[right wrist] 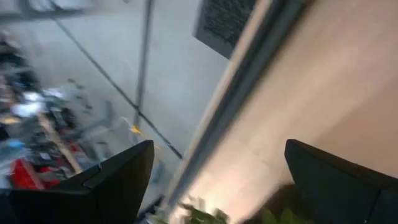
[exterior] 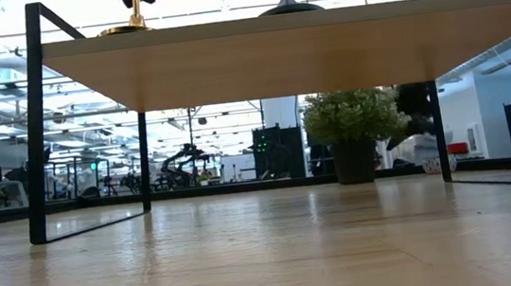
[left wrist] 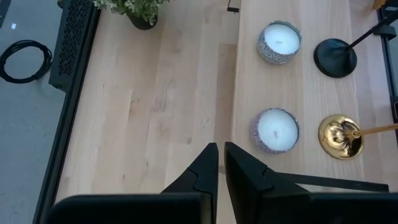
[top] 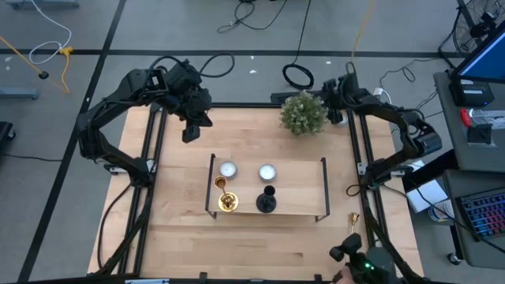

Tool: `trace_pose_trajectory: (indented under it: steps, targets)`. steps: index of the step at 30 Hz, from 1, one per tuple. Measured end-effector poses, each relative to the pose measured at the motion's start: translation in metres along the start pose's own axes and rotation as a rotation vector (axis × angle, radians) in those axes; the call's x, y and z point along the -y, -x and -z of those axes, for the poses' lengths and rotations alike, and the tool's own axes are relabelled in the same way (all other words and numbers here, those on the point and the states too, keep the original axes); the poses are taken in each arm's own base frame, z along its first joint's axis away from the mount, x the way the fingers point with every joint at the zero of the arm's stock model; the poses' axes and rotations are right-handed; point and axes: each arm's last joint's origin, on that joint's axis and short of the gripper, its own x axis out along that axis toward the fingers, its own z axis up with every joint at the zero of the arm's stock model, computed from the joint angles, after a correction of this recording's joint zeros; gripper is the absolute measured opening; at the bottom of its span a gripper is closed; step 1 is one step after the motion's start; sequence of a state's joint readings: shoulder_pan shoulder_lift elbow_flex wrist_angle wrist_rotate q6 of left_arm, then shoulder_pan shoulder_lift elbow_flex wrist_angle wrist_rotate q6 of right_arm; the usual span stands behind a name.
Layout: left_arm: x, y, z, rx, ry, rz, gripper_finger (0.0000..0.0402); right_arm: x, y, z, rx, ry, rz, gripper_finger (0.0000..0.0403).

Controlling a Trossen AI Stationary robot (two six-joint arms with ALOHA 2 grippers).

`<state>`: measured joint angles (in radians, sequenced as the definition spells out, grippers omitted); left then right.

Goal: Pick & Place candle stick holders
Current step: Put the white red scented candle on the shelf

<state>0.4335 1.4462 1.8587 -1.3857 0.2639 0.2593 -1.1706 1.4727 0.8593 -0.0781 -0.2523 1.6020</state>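
A gold candlestick [top: 226, 197] and a shorter black one [top: 267, 202] stand on their round bases on the near edge of the wooden stand [top: 300, 193]. They also show in the left wrist view, gold [left wrist: 340, 135] and black [left wrist: 336, 57]. A second gold candlestick [top: 354, 223] is on the table by the right rail. My left gripper [top: 190, 132] hovers over the table's far left, beyond the stand, shut and empty [left wrist: 221, 163]. My right gripper [top: 335, 110] is at the far right beside a potted plant, open and empty [right wrist: 217, 168].
Two white round candles [top: 227, 170] [top: 267, 172] sit on the stand's far side. A potted green plant [top: 304, 113] stands at the table's far edge. Black frame rails [top: 359, 158] run along the table's sides. Bare wood lies in front of the stand.
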Motion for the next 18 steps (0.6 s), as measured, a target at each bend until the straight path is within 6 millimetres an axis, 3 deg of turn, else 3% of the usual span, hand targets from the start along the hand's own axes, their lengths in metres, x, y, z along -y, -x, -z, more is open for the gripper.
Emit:
trace_pose_trajectory:
  steps: [8,18]
  targets:
    - [-0.002,-0.001,0.001,0.015,-0.001,-0.006,0.003,-0.019,0.02,-0.007,0.084,0.056,-0.248,0.0359]
    - [-0.002,-0.001,-0.001,0.037,-0.014,-0.008,0.003,-0.063,0.05,-0.001,0.156,0.014,-0.784,0.0359]
